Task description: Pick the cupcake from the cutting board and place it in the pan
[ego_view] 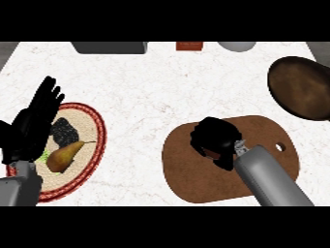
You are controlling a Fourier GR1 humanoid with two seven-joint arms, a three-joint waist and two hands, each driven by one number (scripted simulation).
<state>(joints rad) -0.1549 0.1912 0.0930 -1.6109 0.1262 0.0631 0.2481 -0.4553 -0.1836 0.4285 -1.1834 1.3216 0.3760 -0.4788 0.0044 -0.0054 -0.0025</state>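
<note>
Matt wooden cutting board (pixel 196 179) – dark, dull-sheened pan (pixel 305 92) – white speckled counter (pixel 160 92).

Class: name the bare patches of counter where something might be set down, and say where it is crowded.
Bare counter lies between the plate and cutting board, and across the middle below the top-edge items. The pan is empty. Crowded: the plate under the left hand, the board under the right hand.

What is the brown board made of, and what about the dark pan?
The cutting board looks like wood: flat matte brown, with a hanging hole near one edge. The pan looks like dark metal, perhaps cast iron: a dull brown-black surface with a faint sheen. Neither can be told for sure.
</note>
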